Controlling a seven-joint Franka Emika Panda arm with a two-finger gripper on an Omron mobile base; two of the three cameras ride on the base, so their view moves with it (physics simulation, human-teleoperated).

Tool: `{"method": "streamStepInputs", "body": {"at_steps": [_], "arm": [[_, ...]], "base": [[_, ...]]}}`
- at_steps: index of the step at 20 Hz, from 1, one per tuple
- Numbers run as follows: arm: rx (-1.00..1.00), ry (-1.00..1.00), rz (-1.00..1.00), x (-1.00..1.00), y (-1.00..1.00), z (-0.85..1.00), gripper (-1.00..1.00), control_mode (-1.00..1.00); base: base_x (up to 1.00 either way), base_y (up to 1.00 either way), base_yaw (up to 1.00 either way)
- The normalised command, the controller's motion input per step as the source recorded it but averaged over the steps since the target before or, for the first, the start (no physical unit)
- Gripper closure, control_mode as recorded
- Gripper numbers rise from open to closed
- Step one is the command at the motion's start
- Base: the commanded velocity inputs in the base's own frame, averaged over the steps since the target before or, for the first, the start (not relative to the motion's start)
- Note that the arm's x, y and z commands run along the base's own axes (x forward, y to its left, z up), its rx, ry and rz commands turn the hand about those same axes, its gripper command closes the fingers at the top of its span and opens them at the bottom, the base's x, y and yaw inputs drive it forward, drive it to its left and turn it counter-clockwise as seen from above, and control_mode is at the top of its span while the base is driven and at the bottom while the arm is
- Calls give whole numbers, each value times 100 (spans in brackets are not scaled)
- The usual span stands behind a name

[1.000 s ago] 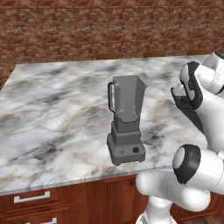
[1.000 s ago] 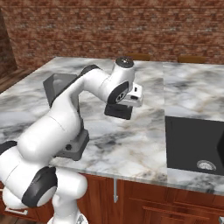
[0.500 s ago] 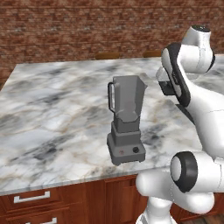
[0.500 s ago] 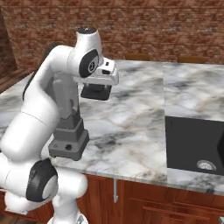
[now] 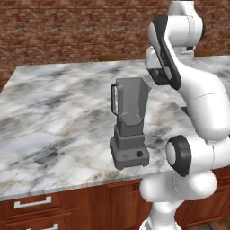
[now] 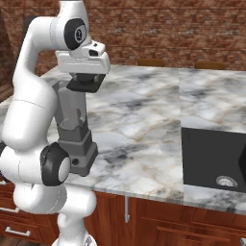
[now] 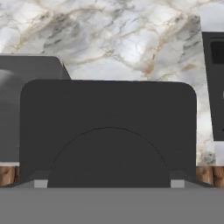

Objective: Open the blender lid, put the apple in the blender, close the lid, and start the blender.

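Note:
The grey blender (image 5: 130,128) stands near the marble counter's front edge, its jar top open. In the right base view the blender (image 6: 73,129) is partly behind my arm. My gripper (image 6: 85,79) hangs just above and beside the jar rim, shut on the black blender lid (image 6: 85,83). From the left base view the blender lid (image 5: 157,75) is right of the jar top. Up close, the blender lid (image 7: 109,113) spans my gripper (image 7: 109,183), with the grey jar (image 7: 11,113) at the left. The apple is out of view.
A dark sink (image 6: 214,158) is set into the counter (image 5: 58,112) to the right; the sink (image 7: 214,87) edge also shows at the hand view's right. A brick wall runs behind. Wooden drawers sit below the counter front.
My arm has risen and swung left, carrying the lid from low beside the blender up to the level of the jar's rim. The blender has not moved.

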Motion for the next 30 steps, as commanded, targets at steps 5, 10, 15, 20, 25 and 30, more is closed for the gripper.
{"method": "streamStepInputs", "body": {"at_steps": [5,10,15,20,25,30], "arm": [[-2,6,3,0,29,-20,100,-100],[-1,7,1,4,51,-14,100,-100],[0,1,-2,0,57,-9,100,-100],[0,3,-4,34,37,-2,100,-100],[0,0,-3,40,9,-14,100,-100],[0,0,0,27,0,-22,100,-100]], "base": [[0,0,0],[0,0,0],[0,0,0],[0,0,0],[0,0,0],[0,0,0]]}}
